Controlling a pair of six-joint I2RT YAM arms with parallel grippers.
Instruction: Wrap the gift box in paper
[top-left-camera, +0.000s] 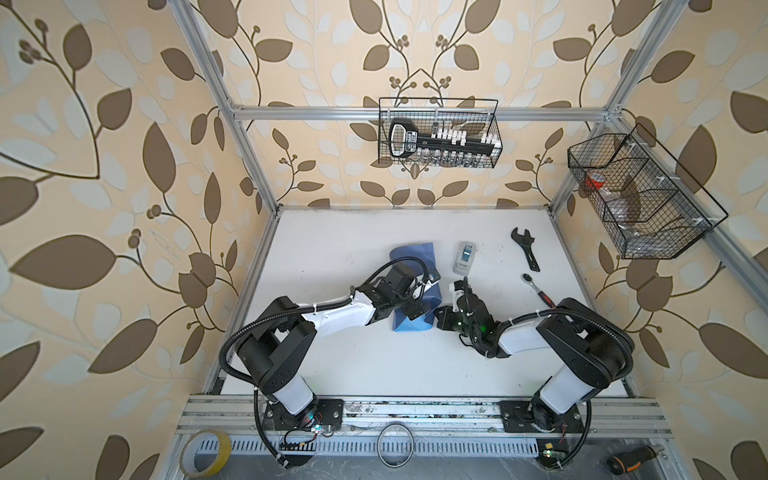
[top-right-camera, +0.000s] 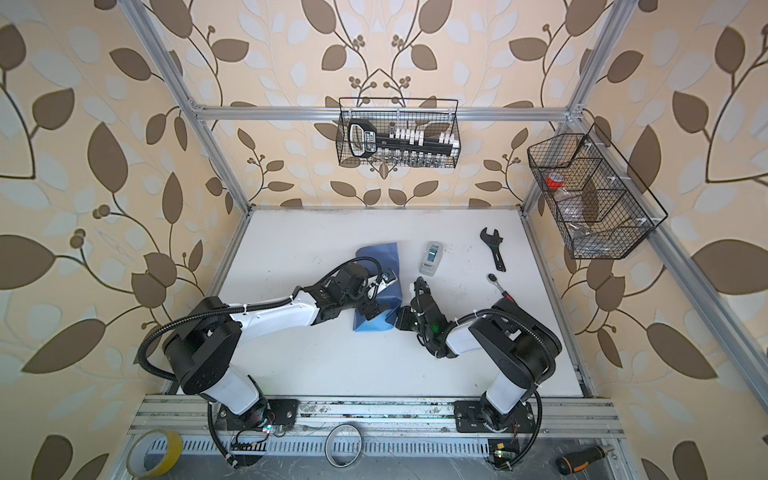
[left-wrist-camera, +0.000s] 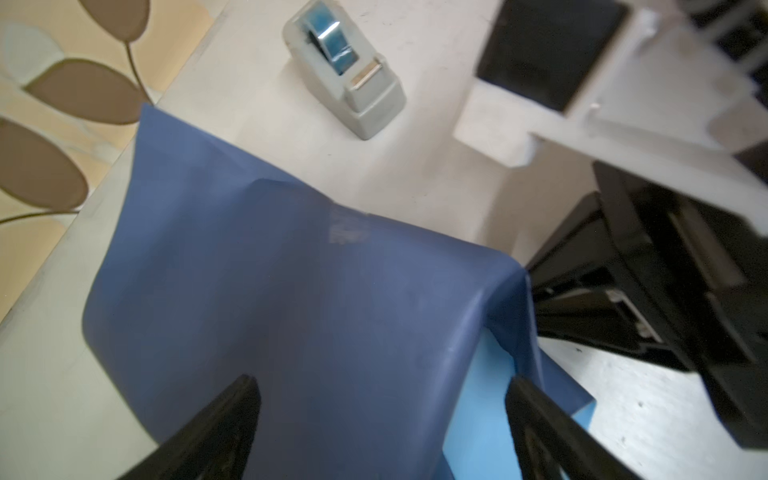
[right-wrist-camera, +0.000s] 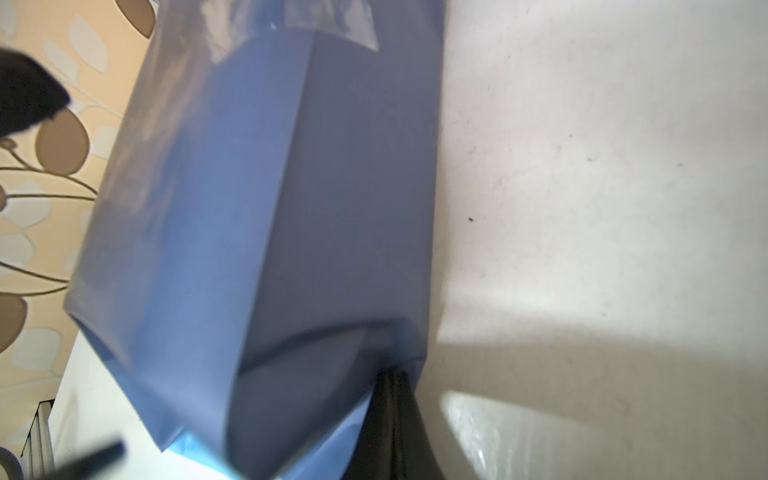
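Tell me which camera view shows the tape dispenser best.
The left wrist view: the tape dispenser is close and fairly sharp there, with its blue roll and cutter plain to see. Both top views show it whole but small, without detail. The right wrist view does not show it.

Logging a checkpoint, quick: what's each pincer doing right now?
Left pincer: open, straddling the paper.
Right pincer: closed at the paper's edge; grip unclear.

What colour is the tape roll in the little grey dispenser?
Shiny light blue; the left wrist view shows the tape roll best.
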